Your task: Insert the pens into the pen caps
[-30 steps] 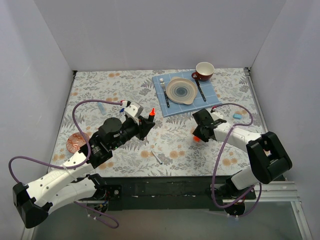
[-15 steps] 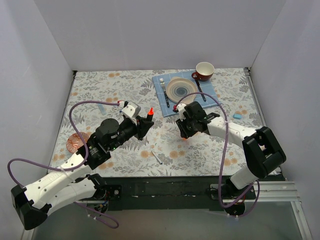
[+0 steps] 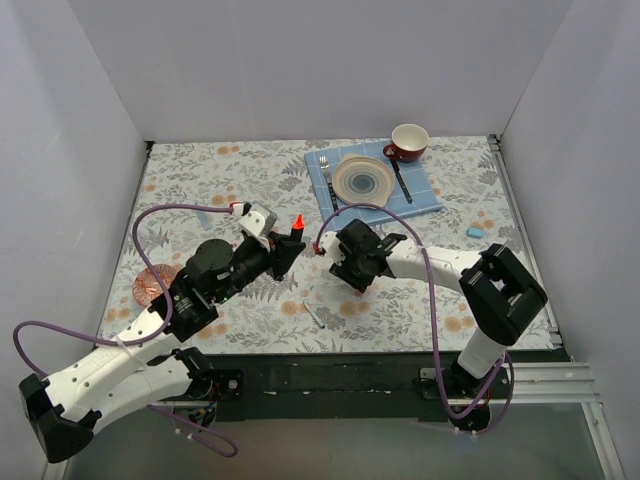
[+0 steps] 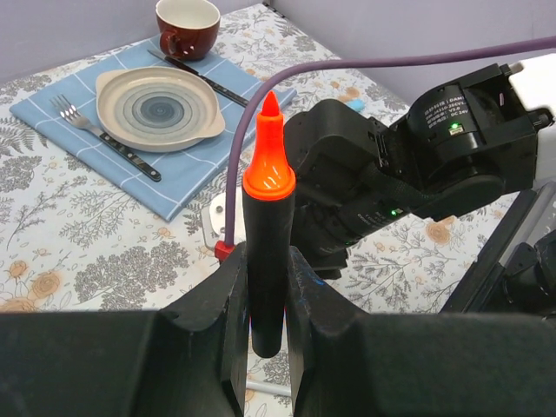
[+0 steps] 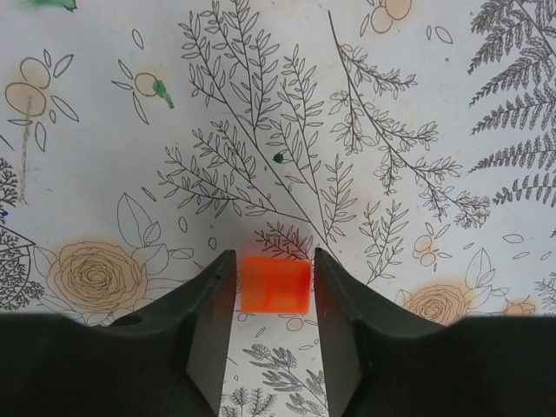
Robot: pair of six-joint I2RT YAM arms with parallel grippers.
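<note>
My left gripper [image 3: 283,252] is shut on the short black marker [image 4: 266,261] and holds it upright above the table, its orange end [image 3: 298,221] pointing up. My right gripper [image 3: 350,265] is just right of it, open around the bright orange cap [image 5: 274,284] on the floral cloth. The cap is hidden in the top view. A thin white-grey pen [image 3: 315,316] lies on the cloth in front of both grippers. A light-blue marker [image 3: 204,214] lies at the far left. A light-blue cap [image 3: 474,232] lies at the right.
A blue napkin [image 3: 420,190] at the back holds a plate [image 3: 363,181], a fork [image 3: 328,183] and a knife [image 3: 401,181]. A red cup [image 3: 407,142] stands behind it. A pink dish [image 3: 152,284] sits at the left. White walls enclose the table.
My right gripper has moved left across the table with the orange cap, from the right side to close beside the left gripper. The left gripper has shifted slightly left with the marker.
</note>
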